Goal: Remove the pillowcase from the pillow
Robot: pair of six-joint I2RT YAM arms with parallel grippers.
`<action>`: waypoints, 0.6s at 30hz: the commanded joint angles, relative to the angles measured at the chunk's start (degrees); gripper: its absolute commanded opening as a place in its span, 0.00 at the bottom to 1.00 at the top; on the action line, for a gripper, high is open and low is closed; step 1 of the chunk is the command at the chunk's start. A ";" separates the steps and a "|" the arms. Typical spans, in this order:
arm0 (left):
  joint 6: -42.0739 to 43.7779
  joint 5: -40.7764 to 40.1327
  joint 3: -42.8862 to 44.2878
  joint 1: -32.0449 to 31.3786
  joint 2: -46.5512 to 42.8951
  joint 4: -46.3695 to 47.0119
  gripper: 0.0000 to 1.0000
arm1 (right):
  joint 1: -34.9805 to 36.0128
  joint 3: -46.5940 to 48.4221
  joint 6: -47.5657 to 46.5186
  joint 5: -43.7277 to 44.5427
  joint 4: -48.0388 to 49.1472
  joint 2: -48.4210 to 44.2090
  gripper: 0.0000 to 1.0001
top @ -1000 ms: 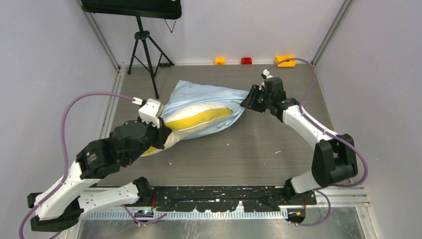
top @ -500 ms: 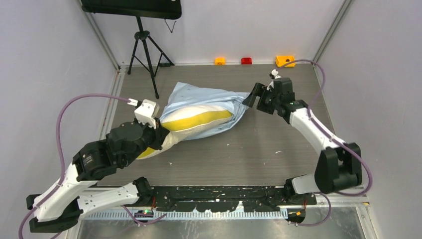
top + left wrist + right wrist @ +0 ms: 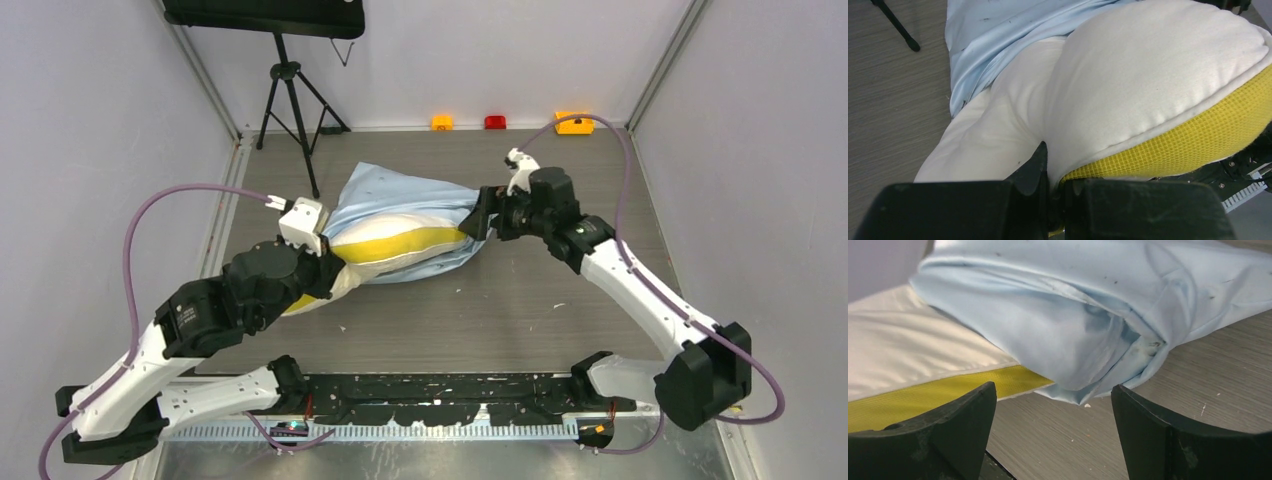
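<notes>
The white pillow (image 3: 400,243) with its yellow side band lies mid-table, its near-left end sticking out of the light-blue pillowcase (image 3: 390,195), which covers its far and right part. My left gripper (image 3: 1054,170) is shut on the pillow's (image 3: 1148,75) exposed white corner by the yellow band; in the top view it (image 3: 322,272) sits at the pillow's left end. My right gripper (image 3: 1053,405) is open and empty, its jaws standing wide apart just short of the pillowcase's (image 3: 1073,315) bunched right end; in the top view it (image 3: 478,215) is at that end.
A black tripod (image 3: 290,100) stands at the back left, one leg close to the pillowcase. Small yellow and red blocks (image 3: 495,122) lie along the back wall. Grey walls close in the table (image 3: 520,300) on both sides.
My right gripper swung out to the right and up, then came back left and down to the pillowcase's right end. The left gripper and the pillow barely moved.
</notes>
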 commanded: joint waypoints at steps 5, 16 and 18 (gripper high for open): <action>-2.77 -0.64 2.87 0.15 -2.50 5.97 0.00 | 6.69 4.92 -6.92 13.76 -2.20 8.52 0.90; -2.75 -1.11 5.59 0.20 -3.55 3.60 0.00 | -3.23 9.41 -0.32 29.99 -2.49 21.91 0.86; -2.58 -1.04 6.13 0.18 -3.69 3.40 0.00 | -5.38 11.22 0.34 31.41 -3.58 25.87 0.86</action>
